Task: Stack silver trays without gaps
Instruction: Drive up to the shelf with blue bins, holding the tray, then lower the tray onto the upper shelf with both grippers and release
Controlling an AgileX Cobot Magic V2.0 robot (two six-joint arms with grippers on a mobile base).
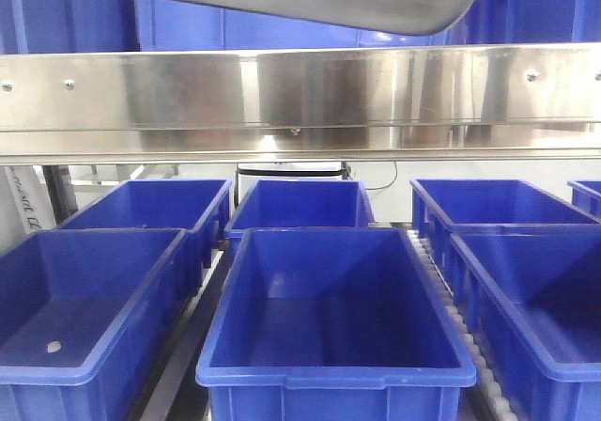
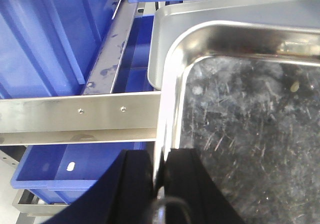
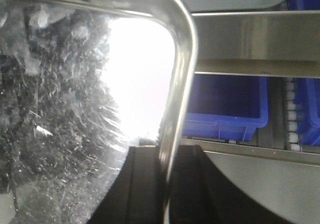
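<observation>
Racking bay: a steel shelf rail (image 1: 300, 101) crosses above blue bins (image 1: 329, 308) standing on roller lanes.
Seven bins show below the rail in the front view, one only a sliver. The left wrist view shows two silver trays. The left fingers (image 2: 132, 184) and right fingers (image 3: 145, 184) are each pinched tight on opposite rims of the held tray (image 2: 240, 134), which overlaps the rail. The second tray (image 2: 162, 44) lies partly beneath its corner.

Bright, even light; hard glare on metal.
White glare blows out the shiny scratched stainless-steel tray (image 3: 140, 74) in the right wrist view; the black right tool (image 3: 164, 156) looks soft.
</observation>
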